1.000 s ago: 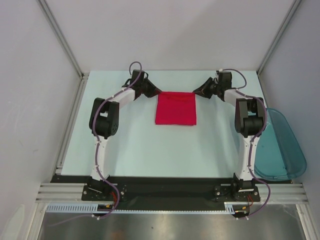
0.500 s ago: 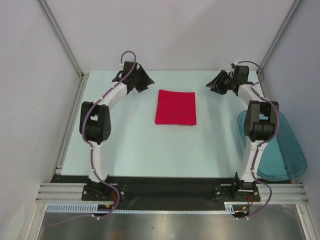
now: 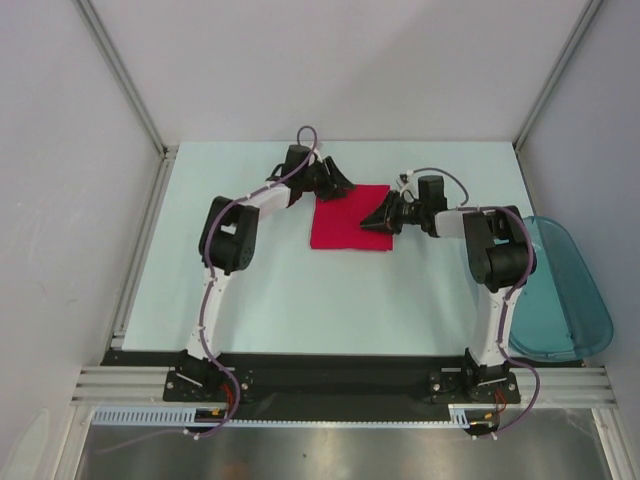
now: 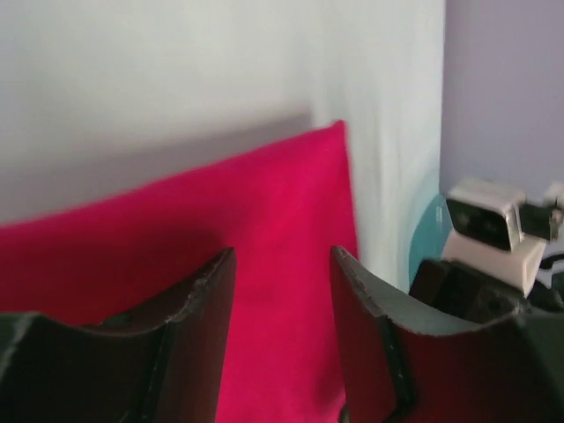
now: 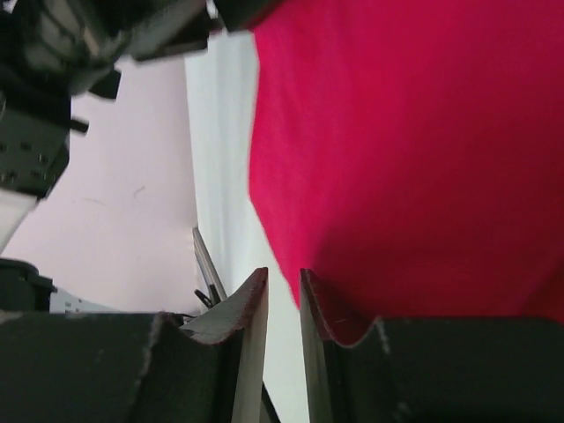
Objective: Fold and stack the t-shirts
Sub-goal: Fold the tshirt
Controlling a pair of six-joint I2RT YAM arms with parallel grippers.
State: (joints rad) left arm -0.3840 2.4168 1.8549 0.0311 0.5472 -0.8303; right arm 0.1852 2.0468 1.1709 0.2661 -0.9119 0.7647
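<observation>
One red t-shirt (image 3: pixel 348 222), folded into a tidy rectangle, flat on the pale desk (image 3: pixel 280 290) toward the far middle.

Leftmost, the left arm (image 3: pixel 228 232), bent up from the near edge and angled across to the far-left corner of the fold. At that corner, the left pincer (image 3: pixel 338 184): released, with fingers well apart and nothing gripped. From the left wrist camera, the same left pincer (image 4: pixel 282 256) close above the t-shirt (image 4: pixel 264 203), with a straight hem, one sharp corner and bare desk beyond.

Further right, at the right edge of the fold, the right pincer (image 3: pixel 376 220), low over the cloth. From the right wrist camera, the right pincer (image 5: pixel 284 275) almost clenched but with a narrow slit left between the fingers, pale desk visible through it, no cloth seen pinched. One finger over the t-shirt (image 5: pixel 405 132), the other over bare desk, right at the hem.

Farthest right, a translucent teal bin (image 3: pixel 560 290) at the desk's right side, just beside the right arm (image 3: pixel 497 255).
</observation>
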